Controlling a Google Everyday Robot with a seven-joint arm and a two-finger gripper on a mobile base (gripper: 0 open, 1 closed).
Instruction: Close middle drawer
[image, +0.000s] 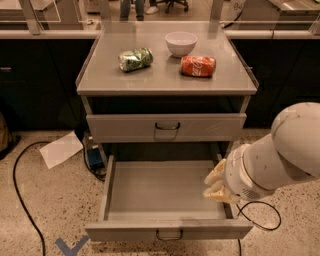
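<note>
The middle drawer (167, 231) is pulled far out of the grey cabinet. Its plain tray (160, 190) is empty and its low front panel carries a small dark loop handle (169, 235). My gripper (216, 184), cream-coloured at the end of a thick white arm (280, 155), hangs over the drawer's right side wall, about midway along it. It is behind the front panel and not on the handle. The drawer above (166, 127) is closed.
On the cabinet top lie a crumpled green can (135, 59), a white bowl (180, 43) and a red can (198, 66). A sheet of paper (61, 149), a blue box (94, 157) and a black cable (20, 200) are on the floor at the left.
</note>
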